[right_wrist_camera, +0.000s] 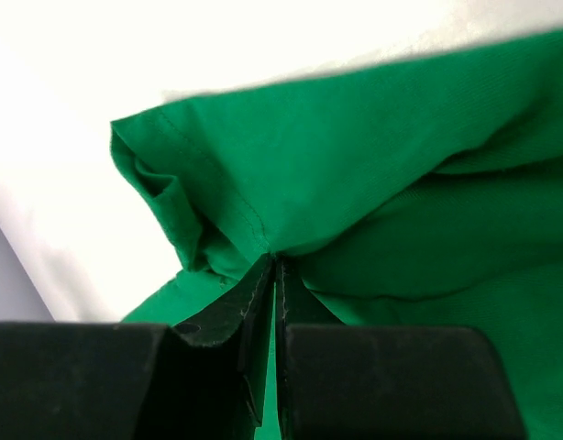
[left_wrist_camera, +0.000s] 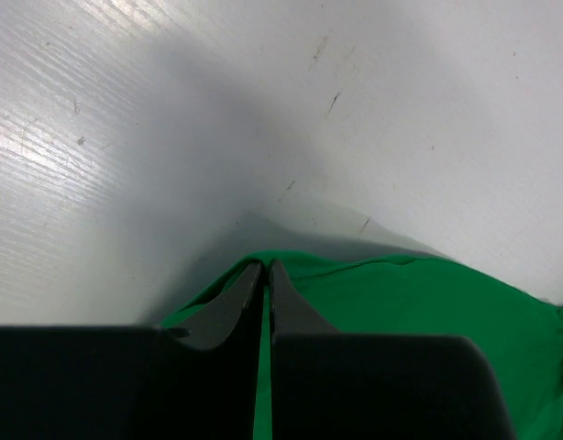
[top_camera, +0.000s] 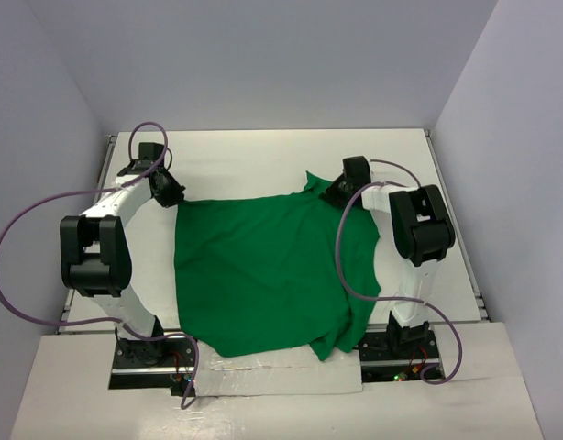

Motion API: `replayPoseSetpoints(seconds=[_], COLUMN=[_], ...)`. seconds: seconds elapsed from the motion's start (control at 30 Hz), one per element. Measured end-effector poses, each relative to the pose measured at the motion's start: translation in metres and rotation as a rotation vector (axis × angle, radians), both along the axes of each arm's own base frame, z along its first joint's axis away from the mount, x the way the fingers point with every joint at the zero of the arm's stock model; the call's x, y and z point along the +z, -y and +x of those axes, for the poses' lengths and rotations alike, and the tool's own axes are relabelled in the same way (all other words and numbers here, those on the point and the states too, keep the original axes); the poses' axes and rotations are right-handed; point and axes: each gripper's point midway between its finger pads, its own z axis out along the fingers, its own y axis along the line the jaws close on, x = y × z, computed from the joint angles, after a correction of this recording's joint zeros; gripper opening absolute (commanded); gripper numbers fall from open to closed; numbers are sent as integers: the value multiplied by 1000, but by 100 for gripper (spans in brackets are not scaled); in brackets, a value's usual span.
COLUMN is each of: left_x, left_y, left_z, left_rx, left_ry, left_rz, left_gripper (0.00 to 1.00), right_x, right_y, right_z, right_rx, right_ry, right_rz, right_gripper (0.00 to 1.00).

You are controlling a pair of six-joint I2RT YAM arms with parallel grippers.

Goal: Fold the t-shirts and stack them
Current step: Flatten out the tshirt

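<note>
A bright-green t-shirt lies spread over the middle of the white table, partly doubled over on its right side. My left gripper is shut on the t-shirt's far left corner; cloth shows between its fingertips. My right gripper is shut on the far right corner, where a hemmed flap bunches just beyond the tips. The left pinched corner is raised above the table; the right one sits low, near the tabletop. The near edge of the cloth hangs toward the arm bases.
Purple cables loop from both arms, the right one crossing over the cloth. Grey walls close in the table on three sides. A pale strip runs along the near edge between the arm bases.
</note>
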Motion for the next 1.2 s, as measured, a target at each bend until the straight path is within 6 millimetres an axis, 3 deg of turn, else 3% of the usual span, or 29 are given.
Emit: replayPoseSetpoints(seconds=[0.07,0.17,0.37,0.5,0.63,0.77,0.93,1.03,1.1,1.2], left_x=[0,1,15,51,109,146,161,156,144,120], left_y=[0,-1,-11,-17,-28,-42,-54,-56,-56,-57], left_z=[0,0,1,20,48,63,72,80,87,97], left_rx=[0,3,26,36,49,73,89,89,88,86], left_ry=[0,1,18,85,218,307,340,331,309,262], left_rz=[0,0,-4,-9,-11,-11,-26,-39,-50,-60], left_gripper=[10,10,10,10,10,10,10,10,10,10], right_x=[6,33,151,218,259,284,309,320,316,293], right_y=[2,6,17,29,51,75,89,82,76,66], right_z=[1,3,7,5,7,11,21,35,49,72], right_rx=[0,-1,-14,-35,-71,-116,-123,-88,-59,-18], right_ry=[11,61,317,453,518,551,594,650,675,670], right_rz=[-7,-20,-23,-18,-35,-52,-53,-26,2,40], right_gripper=[9,9,9,9,9,9,9,9,9,9])
